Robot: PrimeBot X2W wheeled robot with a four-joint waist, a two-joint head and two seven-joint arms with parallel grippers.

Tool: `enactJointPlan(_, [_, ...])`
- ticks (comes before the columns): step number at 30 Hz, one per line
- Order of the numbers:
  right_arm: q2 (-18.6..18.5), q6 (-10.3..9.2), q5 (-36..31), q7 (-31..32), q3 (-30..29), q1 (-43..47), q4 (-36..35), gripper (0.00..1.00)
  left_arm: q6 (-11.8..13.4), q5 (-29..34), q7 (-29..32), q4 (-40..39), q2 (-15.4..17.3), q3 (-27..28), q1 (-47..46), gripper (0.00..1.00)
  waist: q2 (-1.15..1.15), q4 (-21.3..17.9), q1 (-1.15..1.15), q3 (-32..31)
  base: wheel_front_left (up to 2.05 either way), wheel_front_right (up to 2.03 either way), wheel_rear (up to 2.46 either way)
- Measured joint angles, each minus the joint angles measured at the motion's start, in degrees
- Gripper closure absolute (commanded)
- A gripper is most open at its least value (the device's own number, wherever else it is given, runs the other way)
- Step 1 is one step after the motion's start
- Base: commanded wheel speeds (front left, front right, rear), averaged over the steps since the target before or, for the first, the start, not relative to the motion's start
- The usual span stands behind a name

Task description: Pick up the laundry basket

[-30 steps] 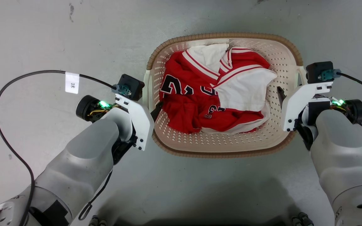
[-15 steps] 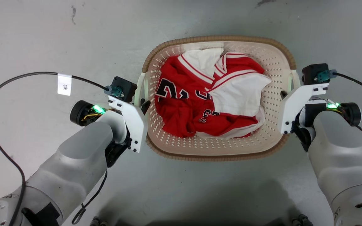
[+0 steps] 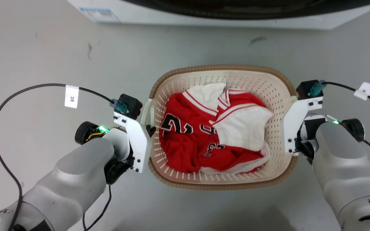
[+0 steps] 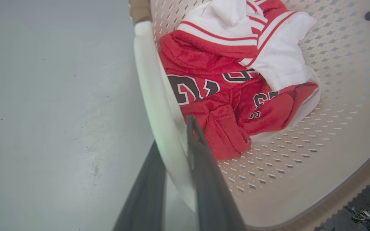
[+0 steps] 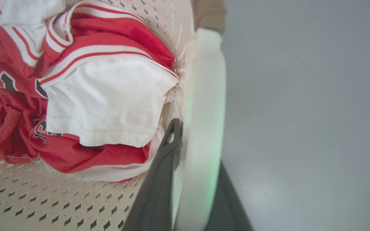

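Reviewer: Step in hand?
Annotator: Lift, I'd say. Cream perforated plastic laundry basket with brown woven-look rim (image 3: 223, 68) is centre of the head view, against grey floor (image 3: 43, 57). White washing machine (image 3: 204, 16) is at 12 o'clock, apart from it.
Reviewer: Grippers?
Annotator: Left gripper (image 4: 172, 131) at the basket's 9 o'clock, pinching white plastic left handle (image 4: 149, 73), one dark finger inside the wall, one outside. Right gripper (image 5: 198, 144) at 3 o'clock, same clamp on white plastic right handle (image 5: 206, 80).
Reviewer: Off the floor yet?
Annotator: Can't tell, underside hidden.
Reviewer: Contents?
Annotator: Crumpled red-and-white jersey with black numerals (image 3: 185, 144), heaped on the basket bottom, slightly toward 7 o'clock.
Reviewer: Next move?
Annotator: Judgement only: keep raising both arms together at the same rate so the rim comes up level. Handles look thin and smooth and the fingers hold them near mid-length, so an uneven pull could let one slide or tip the load. Load looks light, so the grip shouldn't need much more squeeze.
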Motion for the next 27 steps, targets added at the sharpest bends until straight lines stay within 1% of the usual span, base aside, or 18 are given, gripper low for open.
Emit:
enactJointPlan(3, [0.1,0.00,0.9,2.9,0.9,0.4,0.0,1.00,0.0,0.0,0.3,-0.3,0.5,0.0,0.4,1.00,0.00,-0.1,0.00,-3.3,0.00,0.00,0.00])
enactJointPlan(9, [0.2,0.01,2.5,7.7,3.2,2.1,0.2,1.00,0.0,-0.2,5.3,-2.9,2.0,0.1,3.1,1.00,0.00,-0.2,0.00,-10.6,0.00,0.00,0.00])
enactJointPlan(13, [0.3,0.02,4.7,10.4,5.2,2.5,0.2,1.00,0.0,-1.5,8.4,-4.8,3.2,0.1,4.4,1.00,0.00,-0.4,0.00,-15.5,0.00,0.00,0.00])
enactJointPlan(21, [0.5,0.02,10.9,14.2,11.4,3.6,0.2,1.00,0.0,-3.4,14.2,-7.7,5.8,0.1,5.9,1.00,0.00,-0.8,-0.01,-24.0,0.00,0.00,0.00])
enactJointPlan(27, [0.4,0.01,15.9,17.6,16.7,5.4,-0.4,1.00,0.0,-6.2,19.0,-8.7,6.7,0.0,7.2,1.00,0.00,-1.2,-0.01,-29.3,0.00,0.00,0.00])
